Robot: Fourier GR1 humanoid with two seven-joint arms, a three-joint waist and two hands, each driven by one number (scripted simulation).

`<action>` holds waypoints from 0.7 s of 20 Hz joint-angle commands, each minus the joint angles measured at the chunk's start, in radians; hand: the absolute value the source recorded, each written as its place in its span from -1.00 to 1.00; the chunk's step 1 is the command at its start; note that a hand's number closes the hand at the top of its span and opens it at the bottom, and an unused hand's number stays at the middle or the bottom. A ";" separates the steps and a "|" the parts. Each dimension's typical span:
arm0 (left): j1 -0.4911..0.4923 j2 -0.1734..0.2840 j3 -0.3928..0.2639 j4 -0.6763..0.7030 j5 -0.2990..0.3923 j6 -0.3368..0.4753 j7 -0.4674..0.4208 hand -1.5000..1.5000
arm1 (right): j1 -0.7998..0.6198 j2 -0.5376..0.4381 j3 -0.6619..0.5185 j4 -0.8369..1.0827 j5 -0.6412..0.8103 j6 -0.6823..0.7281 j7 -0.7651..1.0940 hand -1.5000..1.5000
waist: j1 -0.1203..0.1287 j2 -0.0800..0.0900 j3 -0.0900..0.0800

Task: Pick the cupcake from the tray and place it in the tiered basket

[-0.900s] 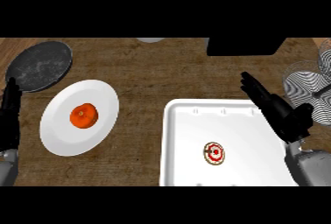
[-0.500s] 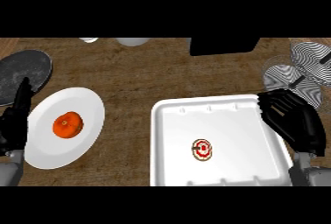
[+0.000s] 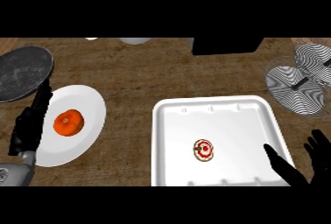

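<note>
The cupcake (image 3: 203, 150), seen from above as a small round with red and white rings, sits in the white tray (image 3: 220, 113), left of its middle. My right hand (image 3: 301, 168) is open at the tray's lower right corner, thumb over the tray's edge, a short way right of the cupcake. The tiered basket (image 3: 302, 78), with black-and-white striped round tiers, stands at the right edge of the counter. At the left edge my left hand (image 3: 29, 124) rests open, fingers pointing up, beside a white plate.
A white plate (image 3: 87, 127) holding an orange fruit (image 3: 68, 123) lies left of the tray. A dark round pan or lid (image 3: 22, 72) is at the far left. A black box (image 3: 226, 44) and a pale object (image 3: 134, 40) stand at the back.
My right hand has dropped from the tray's upper right side to its lower right corner. The view has shifted, so the tray, plate and basket now sit elsewhere in the picture.
</note>
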 commanded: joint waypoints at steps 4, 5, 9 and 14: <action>-0.020 -0.008 -0.028 -0.049 -0.004 -0.020 0.027 0.00 | 0.206 -0.174 0.178 -0.232 0.236 0.158 0.322 -1.00 | 0.058 0.011 -0.007; -0.027 -0.005 -0.026 -0.024 -0.011 -0.020 0.025 0.00 | 0.195 -0.212 0.175 -0.268 0.241 0.206 0.392 -1.00 | 0.062 0.017 -0.007; -0.035 -0.033 -0.061 -0.059 -0.029 -0.017 0.040 0.00 | 0.125 -0.271 0.214 -0.386 0.329 0.334 0.670 -1.00 | 0.095 0.021 -0.003; -0.062 -0.031 -0.057 -0.032 -0.042 -0.030 0.043 0.00 | -0.056 -0.252 0.243 -0.508 0.412 0.475 1.049 -1.00 | 0.098 0.022 -0.001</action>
